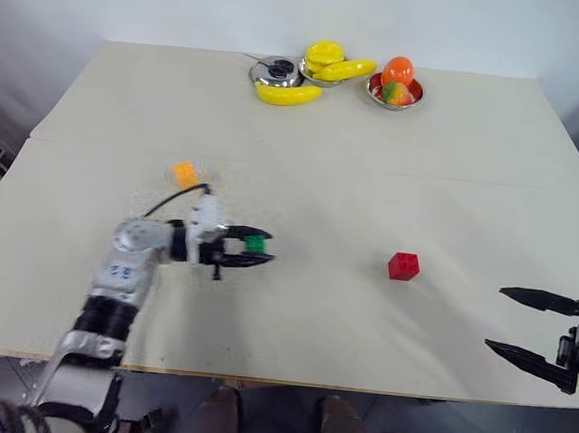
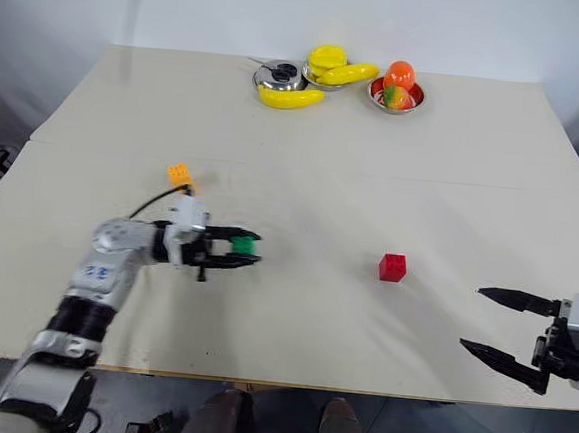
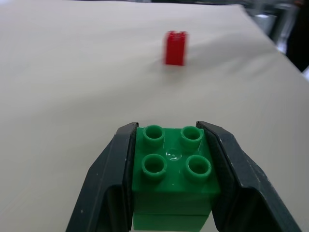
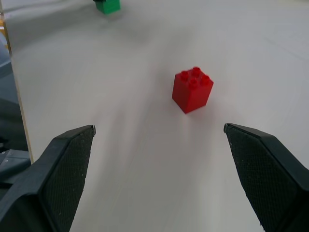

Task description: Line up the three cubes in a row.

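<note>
Left pincer [image 1: 259, 251] clamped around green cube [image 3: 175, 176].

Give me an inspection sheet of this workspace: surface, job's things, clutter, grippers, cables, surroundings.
Surface: beige table, with a seam across it.
Job's things: green cube clamped in the left gripper; red cube standing alone; orange cube behind the left arm. No row yet.
Clutter: metal bowls at the far edge, with yellow bananas and round fruit.
Grippers: left shut on the green cube; right gripper open, holding nothing, near the table's right side.
Cables: black cable on the left wrist.
Surroundings: white wall behind.
</note>
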Controlling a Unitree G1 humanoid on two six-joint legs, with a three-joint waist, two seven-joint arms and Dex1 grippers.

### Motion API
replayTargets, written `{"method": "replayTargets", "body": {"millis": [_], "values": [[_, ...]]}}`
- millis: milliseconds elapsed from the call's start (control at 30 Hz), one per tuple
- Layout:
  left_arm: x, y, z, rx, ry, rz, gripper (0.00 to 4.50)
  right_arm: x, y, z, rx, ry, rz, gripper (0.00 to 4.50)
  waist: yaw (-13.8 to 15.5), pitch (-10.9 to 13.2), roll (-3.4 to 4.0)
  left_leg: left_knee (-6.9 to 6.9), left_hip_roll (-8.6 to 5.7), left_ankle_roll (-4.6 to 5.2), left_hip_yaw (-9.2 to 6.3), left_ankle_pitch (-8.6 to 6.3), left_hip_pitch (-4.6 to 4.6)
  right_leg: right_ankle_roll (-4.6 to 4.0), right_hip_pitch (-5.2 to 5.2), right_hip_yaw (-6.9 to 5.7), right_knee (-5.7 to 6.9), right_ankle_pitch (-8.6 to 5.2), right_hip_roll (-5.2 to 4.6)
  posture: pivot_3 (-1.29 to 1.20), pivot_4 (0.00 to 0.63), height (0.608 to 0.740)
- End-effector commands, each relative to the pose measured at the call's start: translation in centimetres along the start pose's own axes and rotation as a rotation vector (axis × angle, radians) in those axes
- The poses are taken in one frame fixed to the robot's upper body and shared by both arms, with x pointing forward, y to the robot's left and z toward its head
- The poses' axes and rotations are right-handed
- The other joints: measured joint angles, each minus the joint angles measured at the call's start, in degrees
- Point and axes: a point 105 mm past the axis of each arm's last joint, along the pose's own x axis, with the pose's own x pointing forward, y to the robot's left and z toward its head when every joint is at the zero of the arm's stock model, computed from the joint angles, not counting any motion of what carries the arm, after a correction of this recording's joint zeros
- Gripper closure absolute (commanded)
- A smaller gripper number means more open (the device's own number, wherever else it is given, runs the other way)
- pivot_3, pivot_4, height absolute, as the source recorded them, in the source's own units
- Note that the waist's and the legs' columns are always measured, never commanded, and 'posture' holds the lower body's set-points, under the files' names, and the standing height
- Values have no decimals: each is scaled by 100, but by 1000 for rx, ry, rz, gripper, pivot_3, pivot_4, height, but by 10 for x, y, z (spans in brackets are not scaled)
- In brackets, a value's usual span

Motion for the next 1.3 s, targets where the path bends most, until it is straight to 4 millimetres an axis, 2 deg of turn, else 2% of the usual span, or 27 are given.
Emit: {"method": "replayTargets", "body": {"millis": [33,100,233,467,633,1000,1200,1233,1300], "values": [[24,-1,-1,24,9,-57,2975,-6,0,13,-41,-9,-21,0,-29,0,0,-2,0,-6,0,3,0,0,-1,0,-2,0,1,0,150,740],[40,-5,-2,42,10,-101,2975,-7,2,14,-39,-7,-23,0,-50,1,-1,-7,3,-9,4,5,0,0,-6,4,-5,0,4,0,150,740],[95,7,9,41,-24,-57,2975,-8,8,17,-28,-14,-39,0,17,6,-10,1,3,-9,3,6,-4,6,-6,5,-8,3,6,0,150,740],[128,6,15,36,-49,-81,2975,-4,17,17,-10,-17,-51,0,88,8,-14,-5,0,-5,4,7,-16,28,-1,9,-48,15,6,0,150,740],[126,11,16,46,-35,-86,2975,-1,19,18,-10,-25,-53,0,130,9,-14,-3,-1,-6,6,8,-17,28,-4,10,-47,15,6,0,150,740],[120,-1,7,60,3,-206,2975,-2,19,15,2,-28,-47,0,134,8,-14,-3,-1,-6,6,8,-17,28,-3,10,-46,15,6,0,150,740],[120,10,6,27,15,-125,2975,1,16,9,-5,-40,-25,0,136,8,-14,-2,-1,-6,5,8,-17,28,-2,10,-45,15,6,0,150,740],[119,12,7,45,14,-102,2235,2,16,8,-5,-41,-19,0,135,8,-13,-1,-1,-6,6,8,-17,28,-3,9,-45,15,6,0,150,740],[118,13,8,49,7,-97,1702,6,16,6,-4,-49,-14,0,136,8,-13,-2,0,-6,5,8,-16,28,-4,9,-43,15,6,0,150,740]]}}
